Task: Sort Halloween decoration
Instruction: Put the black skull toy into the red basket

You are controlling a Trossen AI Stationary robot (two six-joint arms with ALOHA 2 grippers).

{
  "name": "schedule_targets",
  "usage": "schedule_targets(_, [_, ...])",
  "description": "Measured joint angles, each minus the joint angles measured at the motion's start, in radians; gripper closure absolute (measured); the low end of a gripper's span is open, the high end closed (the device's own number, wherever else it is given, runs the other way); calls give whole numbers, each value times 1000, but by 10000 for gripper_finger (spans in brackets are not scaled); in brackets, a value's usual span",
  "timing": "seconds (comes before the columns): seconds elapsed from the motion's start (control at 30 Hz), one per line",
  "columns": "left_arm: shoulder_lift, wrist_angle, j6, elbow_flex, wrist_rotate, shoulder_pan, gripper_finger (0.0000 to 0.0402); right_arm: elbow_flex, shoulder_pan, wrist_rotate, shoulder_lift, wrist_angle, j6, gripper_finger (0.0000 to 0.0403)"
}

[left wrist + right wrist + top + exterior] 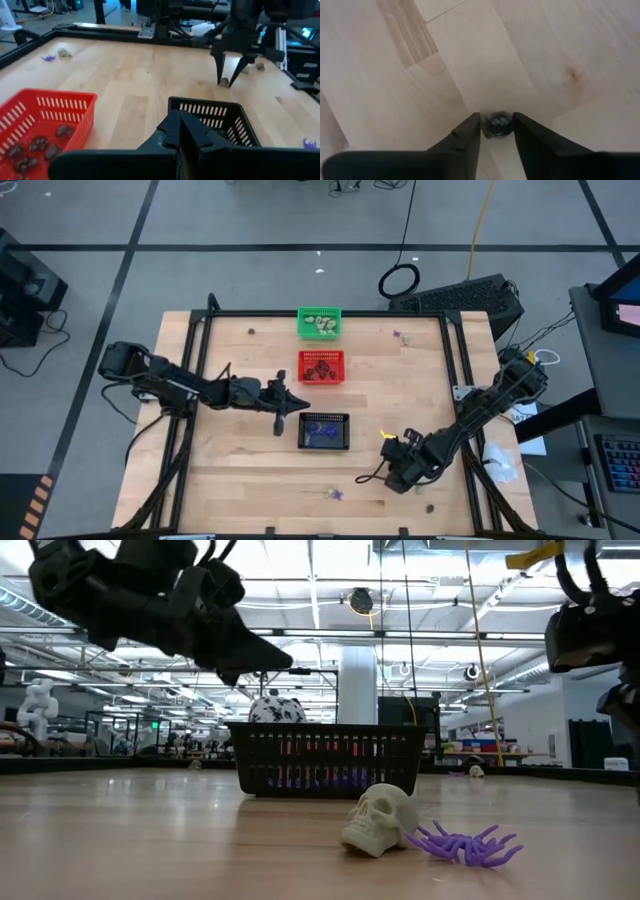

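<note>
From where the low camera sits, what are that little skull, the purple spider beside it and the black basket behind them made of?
The skull looks like moulded plastic, pale cream and matte, with soft, rounded edges. The purple spider seems to be plastic too, perhaps a softer kind: thin legs of one even colour. The black basket looks like rigid plastic mesh, with evenly slotted walls. None of this is certain from looks alone.

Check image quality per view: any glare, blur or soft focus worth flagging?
Low view: bright ceiling lights glare behind the black basket; cream skull and purple spider are sharp. Left wrist view: shut left gripper up close is soft. Right wrist view: right gripper blurred around a dark trinket. High view: evenly lit.
</note>
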Motion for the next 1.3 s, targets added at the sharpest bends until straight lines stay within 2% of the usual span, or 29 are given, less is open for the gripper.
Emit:
schedule_targets(0.2, [0, 188, -33, -120, -36, 0, 402, 0, -33, 16, 0, 13, -20, 339])
schedule_targets(0.5, [0, 389, -59, -252, -53, 1, 402, -4, -93, 38, -21, 27, -114, 340])
schedule_targets(0.67, [0, 412, -59, -272, -74, 1, 402, 0, -158, 56, -44, 44, -195, 345])
schedule_targets(0.8, [0, 411, -59, -272, -74, 0, 402, 53, -217, 79, -59, 42, -302, 347])
schedule_targets(0.97, [0, 408, -59, -272, -75, 1, 402, 186, -307, 104, -64, 1, -496, 347])
schedule_targets(1.13, [0, 408, -59, -272, -75, 1, 402, 281, -455, 107, -64, 22, -708, 347])
schedule_targets(1.3, [0, 404, -58, -272, -99, 1, 402, 296, -628, 67, -63, 96, -881, 347])
